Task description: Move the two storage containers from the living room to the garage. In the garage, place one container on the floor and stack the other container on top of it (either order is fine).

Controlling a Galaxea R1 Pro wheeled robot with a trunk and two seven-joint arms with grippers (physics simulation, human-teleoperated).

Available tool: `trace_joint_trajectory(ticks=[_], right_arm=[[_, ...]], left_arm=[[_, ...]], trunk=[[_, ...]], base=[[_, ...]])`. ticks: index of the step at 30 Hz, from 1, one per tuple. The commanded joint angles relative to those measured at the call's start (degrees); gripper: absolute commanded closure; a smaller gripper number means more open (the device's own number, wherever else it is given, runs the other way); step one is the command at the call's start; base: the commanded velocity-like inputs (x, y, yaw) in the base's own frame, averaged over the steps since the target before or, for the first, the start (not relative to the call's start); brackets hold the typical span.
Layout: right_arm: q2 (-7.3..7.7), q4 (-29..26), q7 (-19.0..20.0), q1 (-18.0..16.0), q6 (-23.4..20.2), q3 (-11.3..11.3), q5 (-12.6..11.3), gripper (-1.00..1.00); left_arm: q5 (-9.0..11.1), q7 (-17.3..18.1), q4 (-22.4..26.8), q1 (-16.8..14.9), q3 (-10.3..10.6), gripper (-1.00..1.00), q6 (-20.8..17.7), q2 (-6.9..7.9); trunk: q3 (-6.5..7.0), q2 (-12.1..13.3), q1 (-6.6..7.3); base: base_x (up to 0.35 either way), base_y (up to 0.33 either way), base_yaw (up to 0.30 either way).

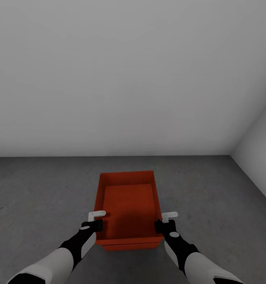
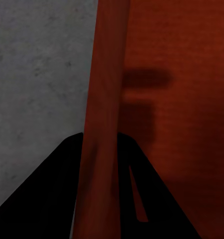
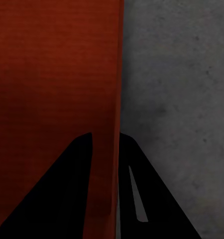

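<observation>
In the head view, an orange-red rectangular open-top container (image 1: pixel 128 209) with plain tapered walls is in front of the robot, above the dark grey mottled concrete floor (image 1: pixel 38 193) and near the plain white wall (image 1: pixel 129 79); I cannot tell if its bottom touches the floor or is a little above it. A lower edge at its near side looks like a second rim under the first, but I cannot say this for sure. The left hand (image 1: pixel 95 221) is at the left long wall of the container, near its front corner, and the right hand (image 1: pixel 166 221) is at the right long wall. In the left wrist view, the two dark fingers (image 2: pixel 47 194) of the left hand stand one on each side of the orange-red wall, closed on it, with grey floor on the outer side. In the right wrist view, the fingers (image 3: pixel 62 194) of the right hand are closed on the other wall in the same way.
</observation>
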State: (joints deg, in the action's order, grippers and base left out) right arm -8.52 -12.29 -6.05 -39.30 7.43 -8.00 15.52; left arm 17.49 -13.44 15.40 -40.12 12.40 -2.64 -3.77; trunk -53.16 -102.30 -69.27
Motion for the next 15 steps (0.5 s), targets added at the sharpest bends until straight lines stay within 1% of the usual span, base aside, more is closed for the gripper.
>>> trace_joint_trajectory(ticks=[1,3,14,15], right_arm=[[-0.62,0.17,-0.02,0.01,0.22,-1.84,0.39,1.00],[-0.62,0.18,-0.02,0.01,0.22,-1.84,0.39,1.00],[-0.62,0.17,-0.02,0.01,0.22,-1.84,0.39,1.00],[-0.62,0.16,-0.02,0.01,0.22,-1.84,0.39,1.00]], left_arm=[[0.50,-0.80,1.38,-0.04,-1.74,1.00,2.02,-0.01],[0.50,-0.80,1.38,-0.04,-1.76,1.00,2.02,-0.01],[0.51,-0.80,1.47,-0.04,-1.76,1.00,2.02,-0.01],[0.51,-0.80,1.45,-0.04,-1.77,1.00,2.02,-0.01]], trunk=[[-0.23,-0.43,-0.22],[-0.59,-1.24,-0.66],[-0.59,-1.24,-0.66],[-0.77,-1.64,-0.88]], base=[[0.000,0.000,0.000],[0.000,0.000,0.000],[0.000,0.000,0.000],[0.000,0.000,0.000]])
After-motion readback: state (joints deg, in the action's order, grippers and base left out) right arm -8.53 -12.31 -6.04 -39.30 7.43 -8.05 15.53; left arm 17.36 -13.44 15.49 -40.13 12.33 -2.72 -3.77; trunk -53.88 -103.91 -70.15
